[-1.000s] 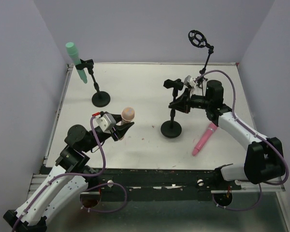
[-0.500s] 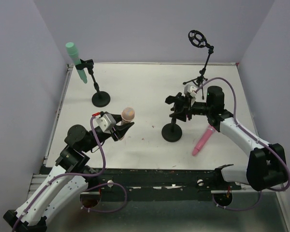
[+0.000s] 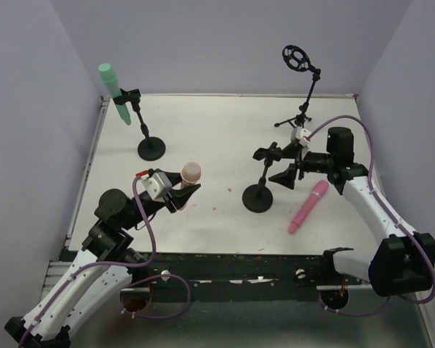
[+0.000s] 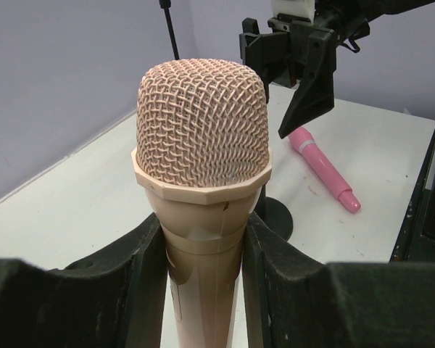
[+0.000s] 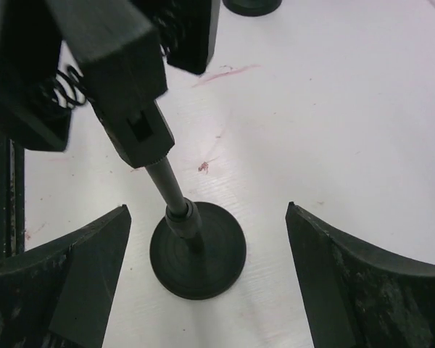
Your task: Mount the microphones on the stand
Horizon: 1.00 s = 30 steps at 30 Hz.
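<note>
Left end effector [image 4: 203,239] grips the peach microphone [image 4: 201,138] upright, head up; right end effector [image 5: 206,217] gapes open.

The desk [image 3: 203,130] has a flat white top. A thin silver rim [image 3: 88,159] runs along its left side and along its back. At the back right corner of the desk sits a tiny red bit [image 3: 357,95], too small to tell what it is. Pale purple walls stand close around the desk: a back wall [image 3: 225,43], a left wall [image 3: 29,145] and a right wall [image 3: 413,109]. A dark bar [image 3: 225,262] lies along the front edge of the desk and looks scuffed. On the white top there are a few faint red marks [image 5: 225,72], thin like little scratches.
</note>
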Each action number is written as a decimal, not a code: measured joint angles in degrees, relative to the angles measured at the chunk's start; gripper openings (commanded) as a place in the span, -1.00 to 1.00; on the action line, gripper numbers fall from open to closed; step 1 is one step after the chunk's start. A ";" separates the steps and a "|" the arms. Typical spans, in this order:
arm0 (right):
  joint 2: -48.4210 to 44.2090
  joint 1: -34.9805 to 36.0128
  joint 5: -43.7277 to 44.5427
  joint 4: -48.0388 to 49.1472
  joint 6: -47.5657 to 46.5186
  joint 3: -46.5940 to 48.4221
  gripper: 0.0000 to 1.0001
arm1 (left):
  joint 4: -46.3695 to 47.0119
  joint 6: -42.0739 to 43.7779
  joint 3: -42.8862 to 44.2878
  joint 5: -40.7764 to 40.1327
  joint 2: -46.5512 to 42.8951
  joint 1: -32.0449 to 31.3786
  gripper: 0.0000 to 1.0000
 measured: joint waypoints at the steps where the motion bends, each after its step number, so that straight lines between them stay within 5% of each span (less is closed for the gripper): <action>1: -0.44 -0.61 -0.02 -1.27 -1.03 0.76 0.93 | -0.02 0.00 0.00 0.15 -0.07 0.02 -0.98; 17: 8.02 -1.03 -5.99 -33.31 -23.10 27.21 0.96 | -0.02 0.00 0.00 1.73 -1.01 0.00 -0.98; 30: 11.02 -0.50 -10.82 -46.49 -29.62 32.83 0.96 | -0.02 -0.02 0.00 2.78 -0.90 0.02 -0.98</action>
